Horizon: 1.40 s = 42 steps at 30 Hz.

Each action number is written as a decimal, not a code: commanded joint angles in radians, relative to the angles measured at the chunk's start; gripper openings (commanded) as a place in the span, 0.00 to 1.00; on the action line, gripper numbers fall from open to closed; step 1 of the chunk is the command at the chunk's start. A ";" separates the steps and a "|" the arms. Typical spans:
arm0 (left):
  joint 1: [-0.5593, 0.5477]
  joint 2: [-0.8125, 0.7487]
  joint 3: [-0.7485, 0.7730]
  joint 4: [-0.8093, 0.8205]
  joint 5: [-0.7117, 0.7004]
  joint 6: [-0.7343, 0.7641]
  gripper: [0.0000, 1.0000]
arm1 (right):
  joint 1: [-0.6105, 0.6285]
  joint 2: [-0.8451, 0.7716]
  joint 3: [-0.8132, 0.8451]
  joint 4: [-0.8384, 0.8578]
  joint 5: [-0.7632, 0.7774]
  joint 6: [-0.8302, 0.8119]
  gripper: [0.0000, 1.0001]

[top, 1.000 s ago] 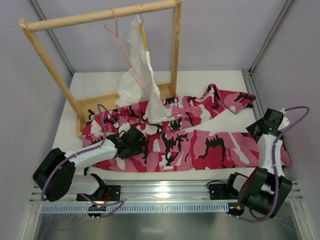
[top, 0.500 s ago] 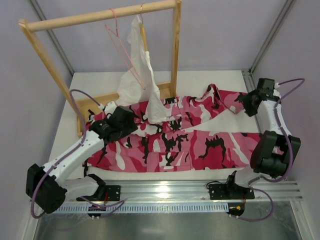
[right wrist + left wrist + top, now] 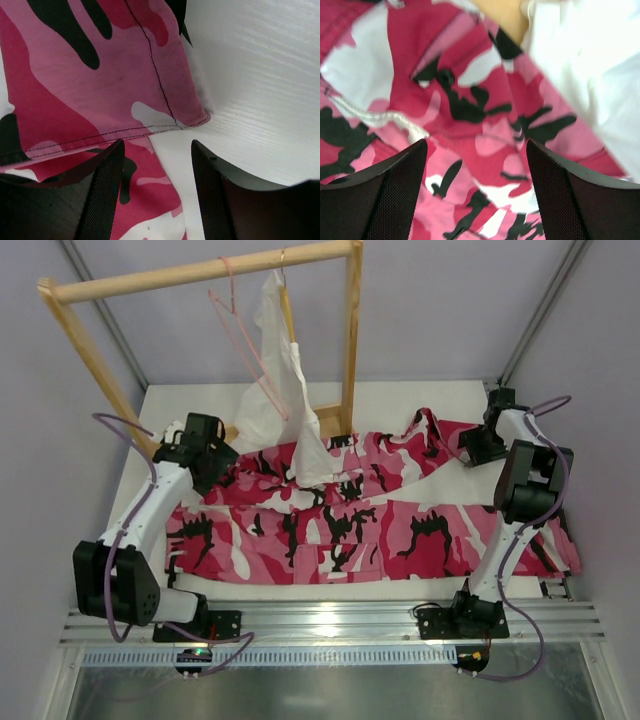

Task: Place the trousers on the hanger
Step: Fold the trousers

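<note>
trousers (image 3: pixel 400 530) lie flat across table centre. left gripper (image 3: pixel 476 200) is spread wide over their far-left end, holding nothing. right gripper (image 3: pixel 157 192) is parted over the far-right hem corner, empty. hanger (image 3: pixel 243 345) hangs far back on rack rail (image 3: pixel 200 272).

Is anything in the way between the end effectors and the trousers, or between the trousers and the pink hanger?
Nothing lies between the left end effector or right end effector and the trousers; both hover open over the cloth. The white garment hangs beside the pink wire hanger, its hem draped on the trousers.
</note>
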 commanded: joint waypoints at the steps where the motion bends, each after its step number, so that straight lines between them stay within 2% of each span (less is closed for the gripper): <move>1: 0.067 0.084 0.104 -0.044 -0.016 -0.018 0.81 | 0.007 -0.002 0.078 -0.055 0.034 0.061 0.59; 5: 0.103 0.169 0.182 -0.079 -0.078 -0.058 0.83 | 0.010 0.010 0.087 -0.078 0.097 0.105 0.59; 11: 0.161 0.255 0.211 -0.053 -0.052 -0.069 0.82 | 0.010 0.065 0.140 -0.164 0.103 0.168 0.60; 18: 0.167 0.269 0.207 -0.006 -0.062 -0.051 0.81 | 0.015 0.077 0.117 -0.247 0.027 0.320 0.64; 25: 0.167 0.269 0.216 0.020 -0.070 -0.026 0.80 | 0.024 0.102 0.133 -0.249 0.073 0.421 0.66; 35: 0.174 0.301 0.254 0.031 -0.070 -0.020 0.80 | 0.024 0.197 0.230 -0.259 0.181 0.408 0.66; 42: 0.174 0.309 0.254 0.039 -0.068 -0.029 0.79 | 0.024 0.198 0.204 -0.241 0.228 0.415 0.59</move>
